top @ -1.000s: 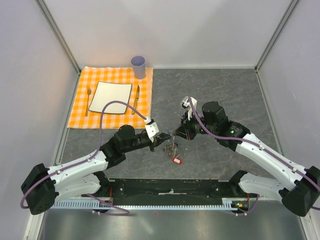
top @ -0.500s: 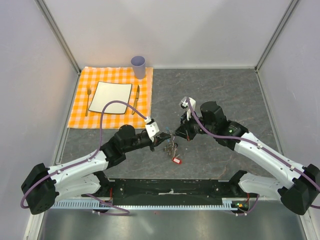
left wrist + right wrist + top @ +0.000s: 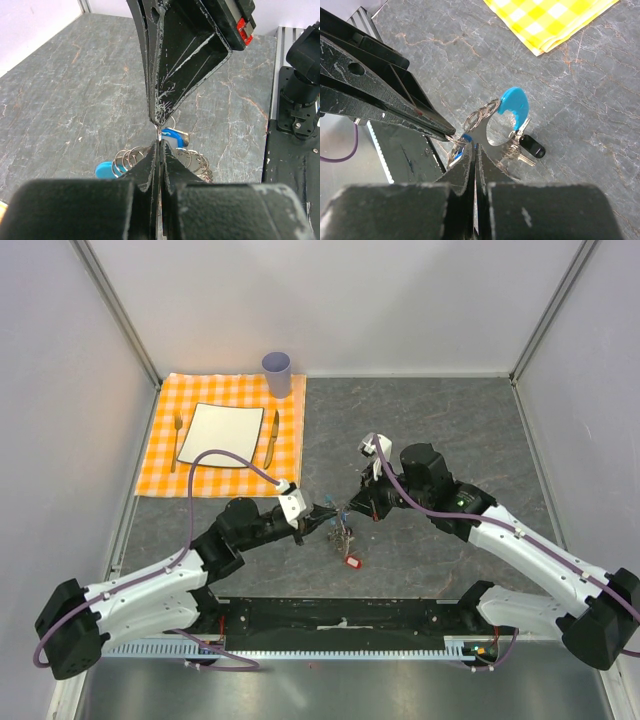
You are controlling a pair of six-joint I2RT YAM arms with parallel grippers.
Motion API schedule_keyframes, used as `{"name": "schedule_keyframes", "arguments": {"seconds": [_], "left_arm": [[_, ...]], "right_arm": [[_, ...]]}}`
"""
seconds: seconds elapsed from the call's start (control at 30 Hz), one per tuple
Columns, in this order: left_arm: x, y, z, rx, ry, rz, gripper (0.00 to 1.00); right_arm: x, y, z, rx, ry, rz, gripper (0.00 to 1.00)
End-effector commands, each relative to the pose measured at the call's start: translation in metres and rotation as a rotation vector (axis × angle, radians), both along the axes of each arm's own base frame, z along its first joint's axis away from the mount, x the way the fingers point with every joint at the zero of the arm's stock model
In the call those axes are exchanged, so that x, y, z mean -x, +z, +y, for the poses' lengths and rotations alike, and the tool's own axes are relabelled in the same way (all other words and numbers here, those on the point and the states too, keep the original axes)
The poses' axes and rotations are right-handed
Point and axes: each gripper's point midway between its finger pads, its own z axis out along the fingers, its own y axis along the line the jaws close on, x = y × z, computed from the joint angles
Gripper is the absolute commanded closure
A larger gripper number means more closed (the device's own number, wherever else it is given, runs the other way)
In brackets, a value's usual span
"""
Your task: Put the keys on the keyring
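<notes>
The keyring point(image 3: 342, 530) hangs between my two grippers above the grey table. Its cyan clasp point(image 3: 515, 102) and silver chain rings point(image 3: 481, 116) show in the right wrist view. The clasp point(image 3: 104, 170) and rings point(image 3: 129, 157) also show in the left wrist view. My left gripper point(image 3: 326, 512) is shut on a thin ring of the chain point(image 3: 159, 131). My right gripper point(image 3: 349, 508) is shut on a flat silver part of the keyring point(image 3: 492, 135), tip to tip with the left. A blue-tagged key point(image 3: 172, 136) sits by the tips. A red-tagged key point(image 3: 352, 561) dangles lowest. A black-tagged key point(image 3: 532, 146) hangs below the clasp.
An orange checked placemat point(image 3: 160, 455) lies at the back left, holding a white plate point(image 3: 221, 434), a fork point(image 3: 177, 440) and a knife point(image 3: 272, 436). A lilac cup point(image 3: 277, 373) stands at its far corner. White walls enclose the table.
My left arm has drawn back and to the left a little, its fingertips staying at the keyring. The right gripper has shifted slightly lower. Both stay shut.
</notes>
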Motion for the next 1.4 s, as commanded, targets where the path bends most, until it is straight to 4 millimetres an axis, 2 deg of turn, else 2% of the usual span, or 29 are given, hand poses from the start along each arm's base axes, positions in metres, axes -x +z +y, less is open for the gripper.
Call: {"name": "schedule_keyframes", "arguments": {"seconds": [0.0,0.2,0.37,0.5,0.67,0.87,1.03,1.1,1.13,1.17,1.2,1.23,1.3,1.37], "left_arm": [[-0.002,0.044,0.007,0.138,0.029,-0.127,0.98],[0.005,0.048,0.004,0.195,-0.009,-0.139,0.98],[0.005,0.051,-0.001,0.236,-0.024,-0.161,0.98],[0.004,0.066,-0.001,0.3,-0.021,-0.225,0.98],[0.004,0.075,-0.006,0.342,-0.042,-0.255,0.98],[0.005,0.069,-0.005,0.305,-0.045,-0.236,0.98],[0.003,0.046,0.002,0.234,-0.006,-0.176,0.98],[0.001,0.035,0.002,0.188,0.005,-0.134,0.91],[0.001,0.036,0.001,0.182,0.006,-0.107,0.8],[0.001,0.035,0.001,0.17,0.004,-0.093,0.77],[0.001,0.025,0.0,0.134,0.003,-0.053,0.74],[0.002,0.028,-0.002,0.141,-0.002,-0.028,0.68],[0.004,0.021,-0.005,0.108,-0.019,0.022,0.64],[0.006,0.025,-0.01,0.119,-0.035,0.076,0.62]], "right_arm": [[-0.012,-0.014,-0.018,0.056,-0.084,-0.001,1.0],[-0.004,-0.01,-0.007,-0.007,-0.027,0.015,1.0],[0.005,-0.016,0.0,-0.036,0.029,0.057,1.0],[0.008,-0.017,0.004,-0.058,0.044,0.067,1.0],[0.007,-0.015,0.009,-0.112,0.029,0.079,1.0],[0.001,-0.005,-0.002,-0.103,-0.009,-0.014,1.0],[-0.007,0.015,-0.012,-0.076,-0.026,-0.123,1.0],[-0.008,0.015,-0.014,-0.053,-0.02,-0.139,1.0],[-0.009,0.018,-0.014,-0.053,-0.016,-0.152,1.0],[-0.008,0.019,-0.015,-0.048,-0.014,-0.155,1.0],[-0.009,0.019,-0.015,-0.044,-0.01,-0.16,1.0],[-0.008,0.022,-0.014,-0.046,0.003,-0.174,1.0],[-0.007,0.023,-0.013,-0.045,0.014,-0.175,1.0],[-0.005,0.024,-0.011,-0.048,0.032,-0.179,1.0]]}}
